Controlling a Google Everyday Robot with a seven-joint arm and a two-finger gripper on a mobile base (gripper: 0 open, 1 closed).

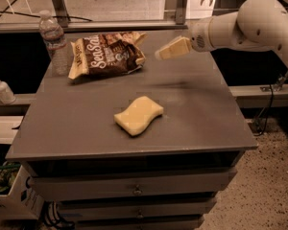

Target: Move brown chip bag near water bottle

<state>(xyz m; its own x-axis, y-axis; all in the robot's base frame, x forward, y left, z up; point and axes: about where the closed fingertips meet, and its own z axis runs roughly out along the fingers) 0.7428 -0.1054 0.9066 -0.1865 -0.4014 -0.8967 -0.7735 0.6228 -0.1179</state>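
Camera view, and I have the gripper point(172, 49) hovering over the back half of the counter point(201, 123), right of centre, on the end of the white arm point(257, 20) that reaches in from the right. It points left toward the brown chip bag point(108, 55) and sits just beside the bag's right end, with a thin gap between them as far as I can see. It carries nothing. Whether it is spread or pressed together, I cannot tell from here.

The bag lies flat and crinkled near the back left corner, dark brown with tan edges. Big white letters read "Sea Salt"; the smaller print I can't make out. Its left end is right next to the water bottle point(54, 42), which stands upright at the back left corner, white cap on, label band unreadable.

A yellow wavy sponge point(138, 115) lies mid-counter, toward the front edge. A small white pump dispenser bottle point(1, 87) stands off the counter, past its left edge.
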